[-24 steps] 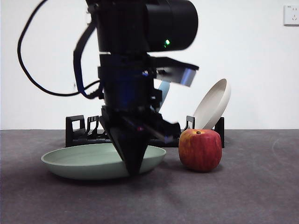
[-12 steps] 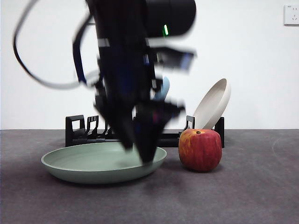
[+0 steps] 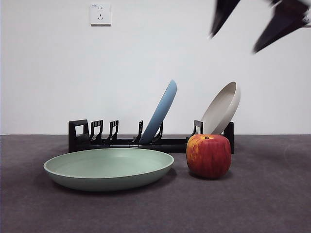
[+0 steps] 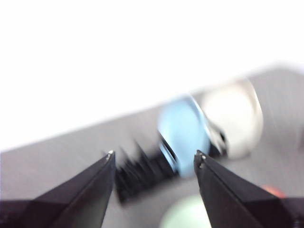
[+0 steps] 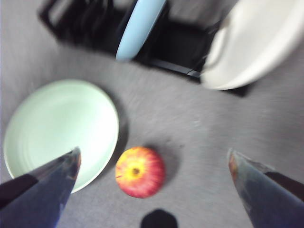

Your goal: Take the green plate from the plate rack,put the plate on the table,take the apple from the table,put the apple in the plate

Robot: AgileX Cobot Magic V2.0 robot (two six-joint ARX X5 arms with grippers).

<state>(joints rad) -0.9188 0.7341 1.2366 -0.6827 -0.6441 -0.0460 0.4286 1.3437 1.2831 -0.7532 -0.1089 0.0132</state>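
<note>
1 green plate [image 3: 109, 168] flat on table [image 3: 262, 204], rim up.

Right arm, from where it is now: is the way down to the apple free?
Probably yes. The right gripper hangs open above the apple, which stands beside the green plate, apart from the plate rack; nothing covers it.

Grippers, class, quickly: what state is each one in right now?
Left gripper: open, holding nothing.
Right gripper: open wide, holding nothing, high above the apple and green plate.
</note>
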